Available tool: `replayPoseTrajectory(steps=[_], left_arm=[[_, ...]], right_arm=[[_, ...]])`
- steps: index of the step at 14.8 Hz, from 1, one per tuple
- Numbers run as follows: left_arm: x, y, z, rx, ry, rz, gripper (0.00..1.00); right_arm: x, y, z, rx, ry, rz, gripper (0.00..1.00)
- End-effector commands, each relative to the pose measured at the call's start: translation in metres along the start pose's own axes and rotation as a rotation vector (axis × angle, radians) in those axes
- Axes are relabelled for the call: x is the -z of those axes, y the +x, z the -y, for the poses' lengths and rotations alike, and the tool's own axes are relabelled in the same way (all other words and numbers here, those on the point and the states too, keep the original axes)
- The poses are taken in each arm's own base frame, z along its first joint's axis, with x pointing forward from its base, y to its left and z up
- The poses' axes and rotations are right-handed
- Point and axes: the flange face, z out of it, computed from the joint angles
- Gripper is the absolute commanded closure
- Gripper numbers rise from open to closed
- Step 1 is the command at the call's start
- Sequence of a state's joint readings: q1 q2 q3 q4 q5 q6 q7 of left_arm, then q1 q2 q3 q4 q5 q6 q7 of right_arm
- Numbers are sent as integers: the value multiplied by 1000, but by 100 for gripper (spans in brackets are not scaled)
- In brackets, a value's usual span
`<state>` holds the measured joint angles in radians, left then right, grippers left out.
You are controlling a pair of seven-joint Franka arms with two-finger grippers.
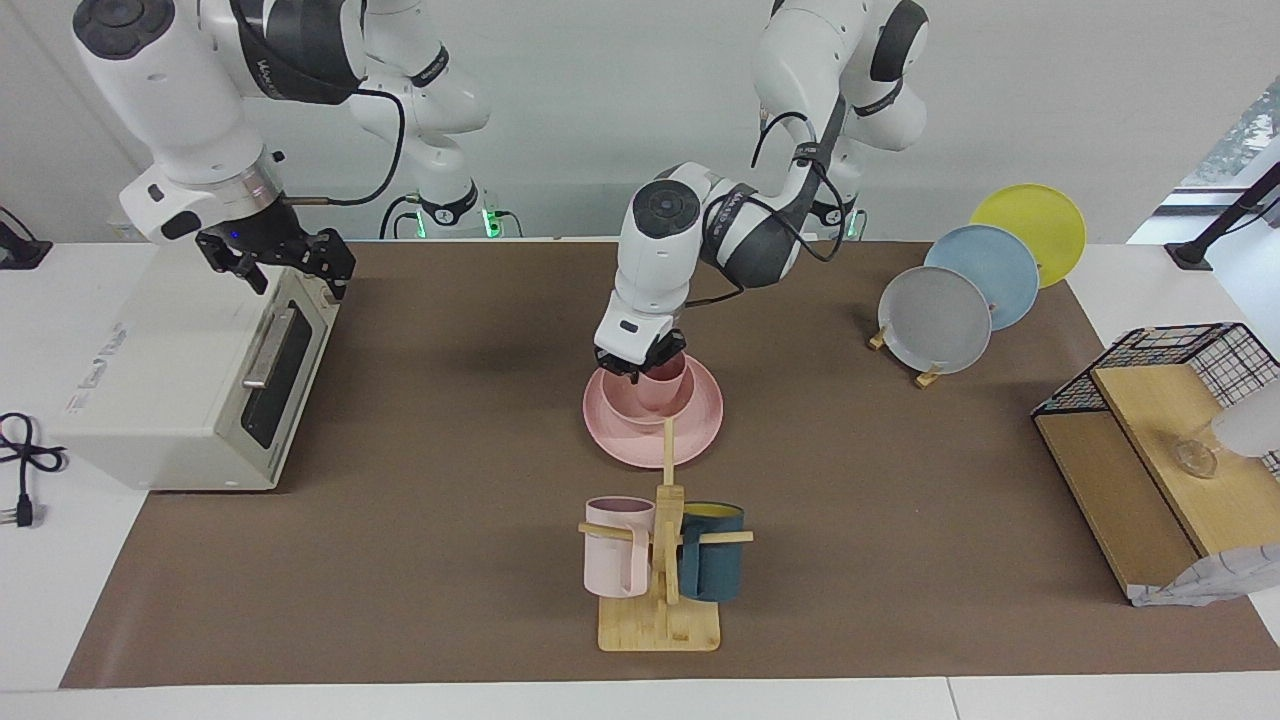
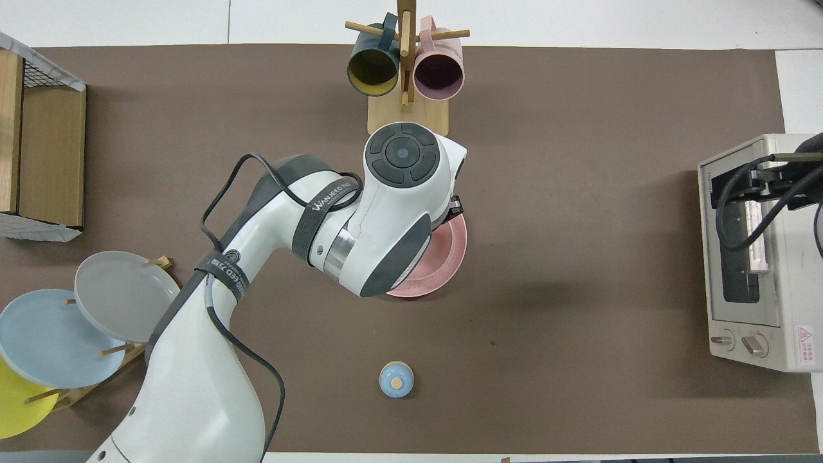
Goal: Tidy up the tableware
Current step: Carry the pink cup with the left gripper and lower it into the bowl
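The pink plate lies mid-table, and its rim also shows in the overhead view. The pink bowl sits on it. The pink cup stands upright in the bowl. My left gripper is down at the cup's rim, at the side toward the right arm's end. In the overhead view my left arm hides the bowl, the cup and the gripper. My right gripper is open and empty, and it waits just above the toaster oven near its door handle.
A wooden mug rack with a pale pink mug and a teal mug stands farther from the robots than the plate. A rack of grey, blue and yellow plates and a wire shelf are at the left arm's end. A small blue lidded jar sits nearer to the robots.
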<state>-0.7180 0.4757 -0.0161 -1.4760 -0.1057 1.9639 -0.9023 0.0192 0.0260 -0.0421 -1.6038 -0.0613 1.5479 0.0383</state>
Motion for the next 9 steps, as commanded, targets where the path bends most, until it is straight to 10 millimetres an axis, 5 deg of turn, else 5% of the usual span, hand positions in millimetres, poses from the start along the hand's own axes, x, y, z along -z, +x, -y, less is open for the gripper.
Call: replayPoseTrajectory(steps=[1,4,6,7,9], left_arm=[[-7,-10,1,5,-3,-23,100],[-7,-8,1,6,-9,-27,96],[-7,-7,1,5,-10,-31,16],[-6,-7,1,5,-9,-30,0],[-3,-7,2,5,-4,-27,0]], right_arm=[[-1,-1,-13,7,19,10,0],[-1,-1,-17,6,20,11,0],[-1,-1,-17,17,20,11,0],[0,-2,-17,17,20,9,0],[1,-4,-16,11,22,9,0]])
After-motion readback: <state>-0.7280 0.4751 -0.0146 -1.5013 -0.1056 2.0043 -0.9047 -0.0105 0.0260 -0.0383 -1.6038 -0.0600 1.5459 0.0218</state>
